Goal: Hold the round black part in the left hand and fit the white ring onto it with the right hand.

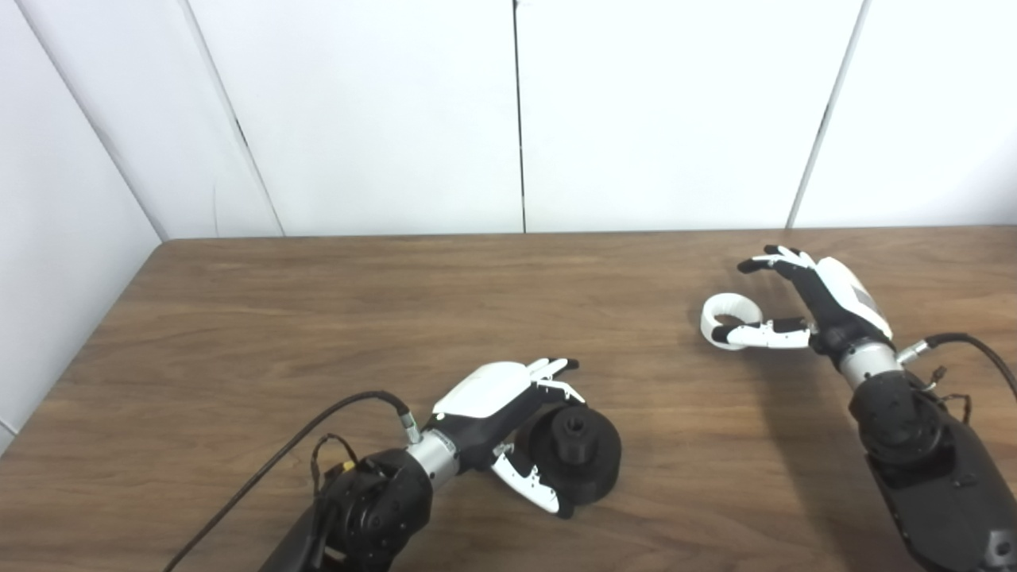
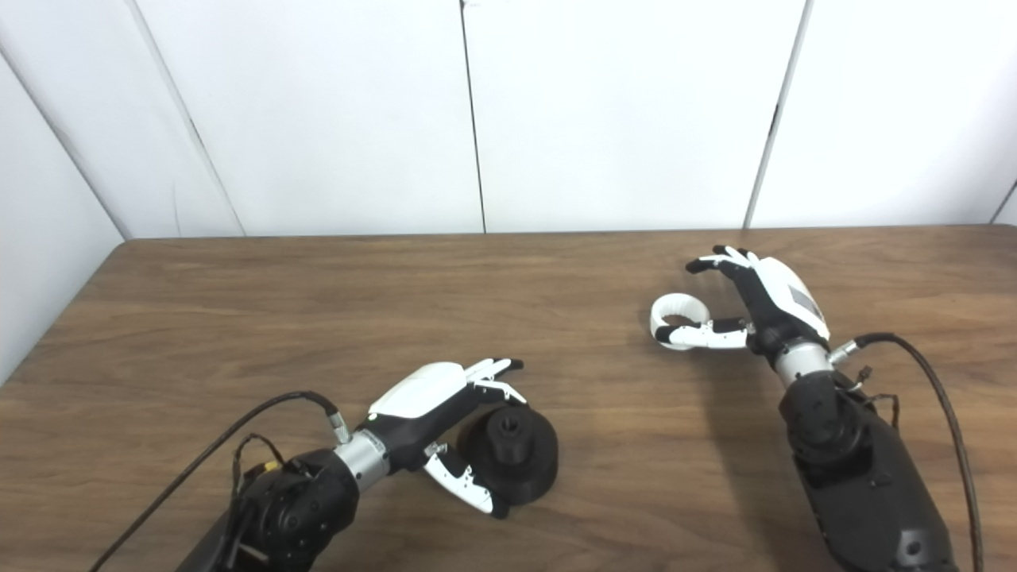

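Observation:
The round black part, a disc with a raised hub in its middle, rests on the wooden table near the front. My left hand lies around its left side, fingers stretched over the back rim and thumb along the front rim, not closed on it. The white ring lies flat on the table at the right. My right hand stands open just right of it. Its thumb reaches across the ring's near edge and its fingers curl in the air above and behind the ring.
A black cable loops off my left wrist over the table's front left. Another cable arcs from my right wrist at the right edge. White wall panels stand right behind the table's far edge.

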Available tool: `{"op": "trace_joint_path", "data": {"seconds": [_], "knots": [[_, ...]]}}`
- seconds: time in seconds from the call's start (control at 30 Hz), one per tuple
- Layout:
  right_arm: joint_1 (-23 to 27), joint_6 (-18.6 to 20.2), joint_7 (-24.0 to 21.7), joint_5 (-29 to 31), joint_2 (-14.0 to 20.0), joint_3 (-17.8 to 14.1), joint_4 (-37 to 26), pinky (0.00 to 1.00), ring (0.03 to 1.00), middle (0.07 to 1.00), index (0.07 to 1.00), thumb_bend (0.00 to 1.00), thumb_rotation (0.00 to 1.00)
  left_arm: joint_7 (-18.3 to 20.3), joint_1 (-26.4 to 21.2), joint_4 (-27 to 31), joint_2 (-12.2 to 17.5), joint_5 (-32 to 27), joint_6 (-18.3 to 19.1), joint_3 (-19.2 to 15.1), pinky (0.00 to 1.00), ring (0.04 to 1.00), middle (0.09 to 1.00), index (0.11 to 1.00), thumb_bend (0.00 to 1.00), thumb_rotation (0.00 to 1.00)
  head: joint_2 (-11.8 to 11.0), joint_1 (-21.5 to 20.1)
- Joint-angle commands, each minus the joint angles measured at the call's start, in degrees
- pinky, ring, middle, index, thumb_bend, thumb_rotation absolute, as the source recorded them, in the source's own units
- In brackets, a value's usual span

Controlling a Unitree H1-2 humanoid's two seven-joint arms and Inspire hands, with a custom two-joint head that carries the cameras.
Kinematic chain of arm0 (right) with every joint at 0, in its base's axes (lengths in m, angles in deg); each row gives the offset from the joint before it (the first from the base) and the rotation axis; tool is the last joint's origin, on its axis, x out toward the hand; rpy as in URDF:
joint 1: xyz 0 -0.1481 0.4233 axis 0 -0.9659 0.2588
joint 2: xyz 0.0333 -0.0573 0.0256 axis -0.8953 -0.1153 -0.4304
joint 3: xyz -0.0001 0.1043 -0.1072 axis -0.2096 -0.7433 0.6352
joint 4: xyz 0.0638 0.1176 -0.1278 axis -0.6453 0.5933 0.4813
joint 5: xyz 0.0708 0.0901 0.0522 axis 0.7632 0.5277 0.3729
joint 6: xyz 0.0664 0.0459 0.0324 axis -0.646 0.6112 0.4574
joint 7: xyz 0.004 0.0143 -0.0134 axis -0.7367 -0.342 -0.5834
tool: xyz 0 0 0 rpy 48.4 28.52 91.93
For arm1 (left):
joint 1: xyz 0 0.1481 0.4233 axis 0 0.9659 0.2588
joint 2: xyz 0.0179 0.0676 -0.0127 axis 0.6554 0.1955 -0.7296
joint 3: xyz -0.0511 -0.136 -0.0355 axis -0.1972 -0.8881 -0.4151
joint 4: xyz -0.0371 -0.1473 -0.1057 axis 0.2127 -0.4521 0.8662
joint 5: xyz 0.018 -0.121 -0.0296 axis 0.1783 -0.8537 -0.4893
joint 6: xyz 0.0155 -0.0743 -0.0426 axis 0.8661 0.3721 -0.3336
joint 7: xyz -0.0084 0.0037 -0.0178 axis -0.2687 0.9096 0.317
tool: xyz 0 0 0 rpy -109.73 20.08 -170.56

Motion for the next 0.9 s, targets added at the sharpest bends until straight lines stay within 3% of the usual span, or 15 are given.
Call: {"op": "trace_joint_path", "data": {"seconds": [0.0, 0.4, 0.87], "knots": [[3.8, -0.92, 0.29, -0.31, 1.66, -0.09, -0.32, 1.0, 0.996, 0.941, 0.767, 0.88, 0.38, 0.46, -0.13, -0.91, 0.43, 0.72, -0.04, 0.23, 0.93, 1.0, 0.998, 0.689, 0.9, 0.21, 0.08, 0.06], [5.4, -1.11, -1.29, -0.52, 2.94, 2.73, 4.31, 1.0, 0.994, 0.933, 0.758, 0.91, 0.37, 1.21, -1.09, -0.55, 0.55, 0.78, 0.5, 0.17, 0.94, 1.0, 0.999, 0.692, 0.9, 0.23, -0.01, 0.27], [5.41, 0.05, -2.81, -1.74, 3.16, 4.54, 4.88, 1.0, 0.997, 0.931, 0.752, 0.92, 0.38, 1.96, -1.83, 0.22, 0.23, 1.13, 1.1, -0.17, 0.93, 1.0, 0.998, 0.689, 0.91, 0.2, 0.16, 0.36]]}}
